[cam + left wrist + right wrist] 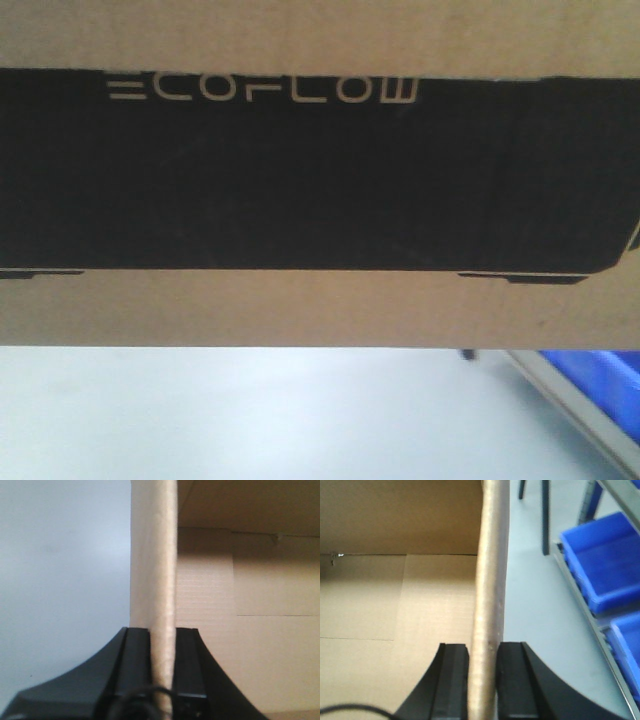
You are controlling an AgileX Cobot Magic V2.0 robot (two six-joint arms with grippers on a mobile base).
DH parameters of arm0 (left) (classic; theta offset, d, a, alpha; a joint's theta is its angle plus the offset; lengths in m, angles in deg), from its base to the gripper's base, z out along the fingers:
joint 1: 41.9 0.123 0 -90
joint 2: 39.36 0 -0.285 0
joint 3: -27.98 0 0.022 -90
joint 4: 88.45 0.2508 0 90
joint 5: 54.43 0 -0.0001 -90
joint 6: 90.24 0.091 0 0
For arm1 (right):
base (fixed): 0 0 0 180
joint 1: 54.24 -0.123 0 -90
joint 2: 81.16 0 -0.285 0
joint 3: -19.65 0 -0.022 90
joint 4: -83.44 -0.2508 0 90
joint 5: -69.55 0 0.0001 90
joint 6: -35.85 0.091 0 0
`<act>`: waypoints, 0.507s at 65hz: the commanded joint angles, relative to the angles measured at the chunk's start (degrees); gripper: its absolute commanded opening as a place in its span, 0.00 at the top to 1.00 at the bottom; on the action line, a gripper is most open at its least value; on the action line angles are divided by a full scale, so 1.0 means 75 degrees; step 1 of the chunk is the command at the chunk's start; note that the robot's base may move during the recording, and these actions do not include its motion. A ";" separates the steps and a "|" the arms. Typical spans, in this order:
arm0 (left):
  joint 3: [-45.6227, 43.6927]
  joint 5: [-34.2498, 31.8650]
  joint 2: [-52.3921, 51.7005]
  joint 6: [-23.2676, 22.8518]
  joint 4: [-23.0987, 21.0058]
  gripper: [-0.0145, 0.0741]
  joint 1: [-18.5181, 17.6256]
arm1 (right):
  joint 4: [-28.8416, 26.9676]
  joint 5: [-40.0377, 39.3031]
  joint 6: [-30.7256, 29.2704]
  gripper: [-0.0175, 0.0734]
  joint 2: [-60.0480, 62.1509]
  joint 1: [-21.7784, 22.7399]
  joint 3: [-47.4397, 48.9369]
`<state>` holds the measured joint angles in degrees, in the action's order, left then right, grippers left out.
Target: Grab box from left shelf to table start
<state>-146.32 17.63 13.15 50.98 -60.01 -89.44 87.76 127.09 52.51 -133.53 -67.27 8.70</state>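
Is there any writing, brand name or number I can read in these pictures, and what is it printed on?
"ECOFLOW": pale letters at the upper left of the black panel printed on the brown cardboard box.
No other text: both wrist views show only bare cardboard, and the blue bins show no label.

box (pixel 300 312) fills front, shelf (pixel 600 575) near on right
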 commanded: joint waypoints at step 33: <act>-0.0316 -0.0490 -0.0150 -0.0081 0.0972 0.95 -0.0023 | 0.0952 -0.0617 -0.0037 0.73 0.0029 0.0080 0.0261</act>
<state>-146.32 17.63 13.15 50.98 -60.01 -89.44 87.76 127.22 52.51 -133.53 -67.27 8.70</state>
